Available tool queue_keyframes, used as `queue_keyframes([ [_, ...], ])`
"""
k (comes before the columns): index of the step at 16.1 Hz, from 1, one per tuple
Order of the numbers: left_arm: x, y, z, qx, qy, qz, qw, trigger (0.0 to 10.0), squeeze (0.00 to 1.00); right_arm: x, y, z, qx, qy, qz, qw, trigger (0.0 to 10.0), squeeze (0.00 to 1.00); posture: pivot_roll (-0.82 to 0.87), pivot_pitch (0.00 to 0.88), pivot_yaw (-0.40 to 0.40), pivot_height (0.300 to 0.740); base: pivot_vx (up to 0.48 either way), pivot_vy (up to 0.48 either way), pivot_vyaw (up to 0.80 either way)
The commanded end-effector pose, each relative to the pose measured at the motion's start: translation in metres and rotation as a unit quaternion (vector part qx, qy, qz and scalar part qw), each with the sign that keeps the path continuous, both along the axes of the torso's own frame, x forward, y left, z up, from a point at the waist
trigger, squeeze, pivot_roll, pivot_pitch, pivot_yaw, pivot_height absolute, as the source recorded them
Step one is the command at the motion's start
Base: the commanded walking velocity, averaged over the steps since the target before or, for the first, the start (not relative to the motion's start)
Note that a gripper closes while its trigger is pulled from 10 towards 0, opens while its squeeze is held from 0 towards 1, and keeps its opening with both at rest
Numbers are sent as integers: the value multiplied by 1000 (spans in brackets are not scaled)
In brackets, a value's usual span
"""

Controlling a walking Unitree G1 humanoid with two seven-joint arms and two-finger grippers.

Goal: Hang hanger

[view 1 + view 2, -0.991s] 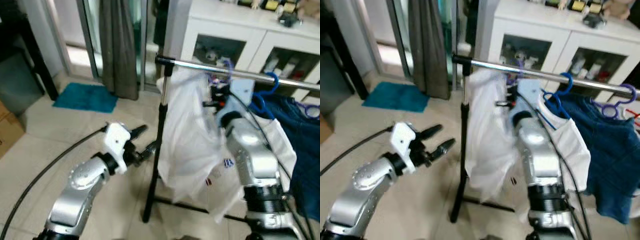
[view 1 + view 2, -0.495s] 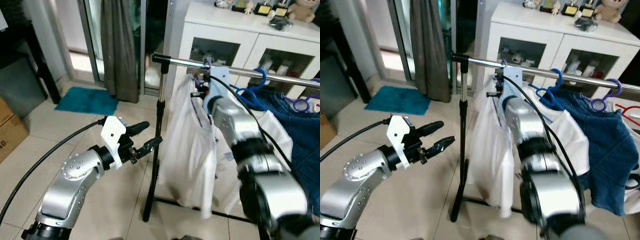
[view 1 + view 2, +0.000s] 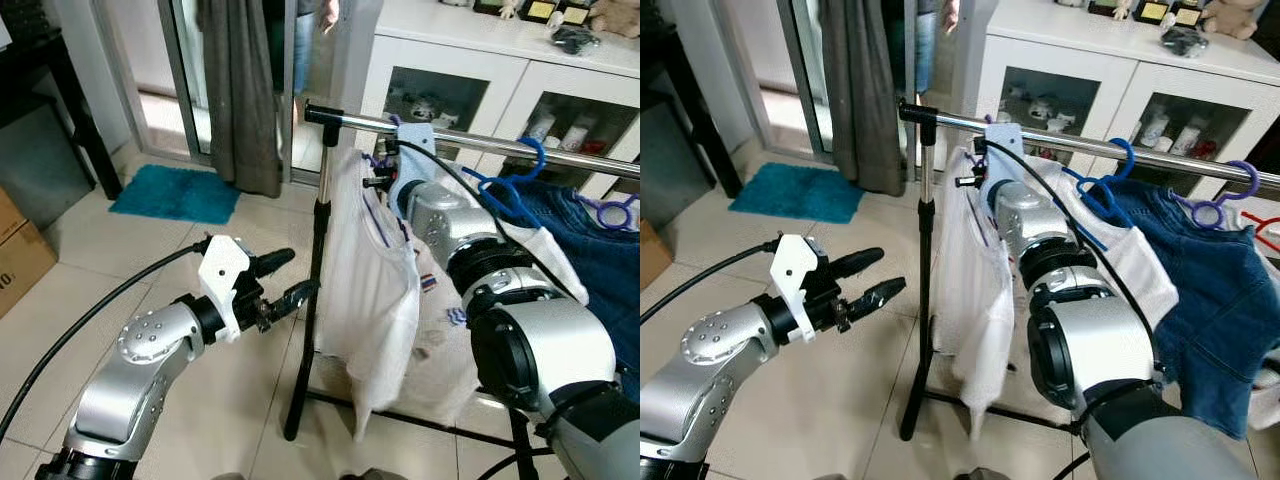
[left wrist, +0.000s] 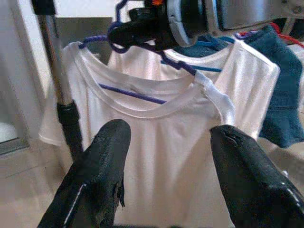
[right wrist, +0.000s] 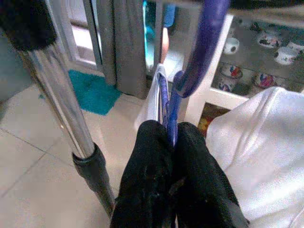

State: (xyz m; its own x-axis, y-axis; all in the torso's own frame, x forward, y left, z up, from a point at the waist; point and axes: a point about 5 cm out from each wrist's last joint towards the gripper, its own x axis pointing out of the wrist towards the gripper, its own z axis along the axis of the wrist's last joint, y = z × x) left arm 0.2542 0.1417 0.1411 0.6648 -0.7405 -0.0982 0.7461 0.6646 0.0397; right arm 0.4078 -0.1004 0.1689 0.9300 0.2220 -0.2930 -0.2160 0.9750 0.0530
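You have one clothes rail (image 3: 470, 140) in front of you, with four hangers on it: two purple hangers (image 5: 199, 52) (image 3: 1215, 205), one blue hanger (image 3: 520, 185) and one red hanger. Two white shirts (image 3: 370, 290) (image 4: 247, 80) and one blue garment (image 3: 1220, 300) hang there. Two grippers (image 3: 285, 280) (image 5: 173, 161), one teal mat (image 3: 175, 195).

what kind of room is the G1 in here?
Most likely a lived-in room of a home, used for drying or storing laundry. A metal garment rail holds shirts on hangers, a white cabinet with glass doors stands behind it, and a curtain hangs by a glass door above a teal mat.
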Motion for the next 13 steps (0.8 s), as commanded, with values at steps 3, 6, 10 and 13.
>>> queue_keyframes([
  [3,21,13,7,1,-44,135,990,10000,0,1,-8,28,110,-141,41,983,10000,1000,67,0,-89,740,0,0,0],
  [6,21,15,14,-27,-70,180,981,10000,0,-30,-19,18,113,-202,105,967,10000,1000,50,0,-80,740,0,0,0],
  [10,18,13,9,-25,-68,203,976,10000,0,-98,-35,1,136,-213,61,966,10000,1000,20,0,-75,740,0,-420,0],
  [13,20,11,10,-23,-71,207,976,10000,0,-111,-23,-4,129,-190,54,972,10000,1000,21,0,-85,740,0,-461,0],
])
